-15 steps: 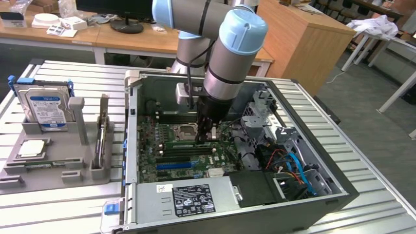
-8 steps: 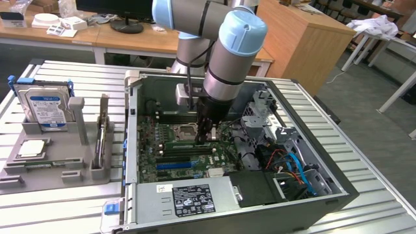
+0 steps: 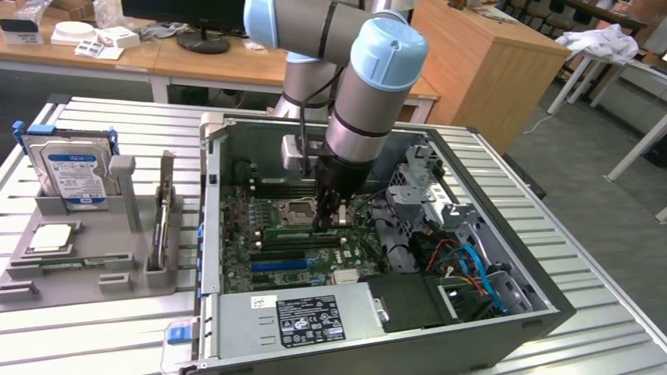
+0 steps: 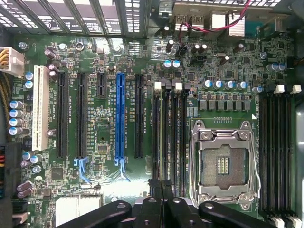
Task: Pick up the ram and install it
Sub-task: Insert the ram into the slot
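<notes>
My gripper [image 3: 329, 223] reaches down into the open computer case [image 3: 521, 312], over the motherboard's memory slots [image 4: 170, 137] beside the empty processor socket [image 4: 222, 164]. Its black fingertips [image 4: 155, 186] are pressed together, so my gripper [image 4: 161, 185] is shut. In the exterior view a pale green strip, which looks like the ram [image 3: 297, 232], runs along the slots right under the fingers. I cannot tell whether the fingers touch it. From the wrist camera the slots are seen from straight above, and a stick's thin pale green edge shows in them.
A grey tray [image 3: 105, 285] at the exterior view's left holds a hard drive [image 3: 75, 176], a silver chip [image 3: 52, 238], an upright card [image 3: 162, 223] and a thin green board [image 3: 62, 266]. Coloured cables [image 3: 469, 266] and a drive cage [image 3: 422, 183] crowd the case. A blue slot [image 4: 119, 118] lies near the memory slots.
</notes>
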### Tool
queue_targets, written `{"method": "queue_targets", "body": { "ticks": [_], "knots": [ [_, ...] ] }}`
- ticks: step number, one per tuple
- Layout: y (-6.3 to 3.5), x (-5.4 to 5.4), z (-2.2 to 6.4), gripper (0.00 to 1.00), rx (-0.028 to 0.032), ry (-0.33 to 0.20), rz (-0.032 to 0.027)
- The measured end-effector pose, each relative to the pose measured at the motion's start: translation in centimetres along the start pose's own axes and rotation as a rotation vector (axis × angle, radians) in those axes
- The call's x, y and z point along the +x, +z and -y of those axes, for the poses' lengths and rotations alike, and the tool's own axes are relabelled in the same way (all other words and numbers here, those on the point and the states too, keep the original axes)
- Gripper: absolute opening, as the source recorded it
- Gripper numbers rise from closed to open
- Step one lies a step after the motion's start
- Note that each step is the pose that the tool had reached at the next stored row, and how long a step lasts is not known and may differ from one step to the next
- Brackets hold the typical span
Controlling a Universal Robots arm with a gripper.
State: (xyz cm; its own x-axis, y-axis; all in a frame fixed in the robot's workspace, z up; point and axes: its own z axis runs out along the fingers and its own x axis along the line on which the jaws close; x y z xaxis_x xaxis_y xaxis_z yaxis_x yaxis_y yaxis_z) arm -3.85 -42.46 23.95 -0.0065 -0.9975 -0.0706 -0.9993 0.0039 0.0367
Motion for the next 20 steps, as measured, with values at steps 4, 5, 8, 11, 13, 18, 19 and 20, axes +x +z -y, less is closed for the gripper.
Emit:
{"method": "queue_targets", "body": {
  "ticks": [4,5,8,11,13,18,19,20],
  "knots": [
    [0.03,0.01,0.0,0.11,-0.0001,0.0,-0.0001],
    [0.04,0.03,0.01,0.11,0.0001,0.0,0.0002],
    [0.04,0.09,0.01,0.11,0.0001,0.0,0.0002],
    [0.03,0.1,0.0,0.11,0.0,0.0,0.0],
    [0.07,0.11,0.0,0.11,0.0,0.0,-0.0001],
    [0.23,0.12,0.01,0.11,0.0001,0.0,0.0001],
    [0.28,0.12,0.01,0.11,0.0,0.0,0.0001],
    [0.3,0.12,0.01,0.11,0.0,0.0,0.0]
  ]
}}
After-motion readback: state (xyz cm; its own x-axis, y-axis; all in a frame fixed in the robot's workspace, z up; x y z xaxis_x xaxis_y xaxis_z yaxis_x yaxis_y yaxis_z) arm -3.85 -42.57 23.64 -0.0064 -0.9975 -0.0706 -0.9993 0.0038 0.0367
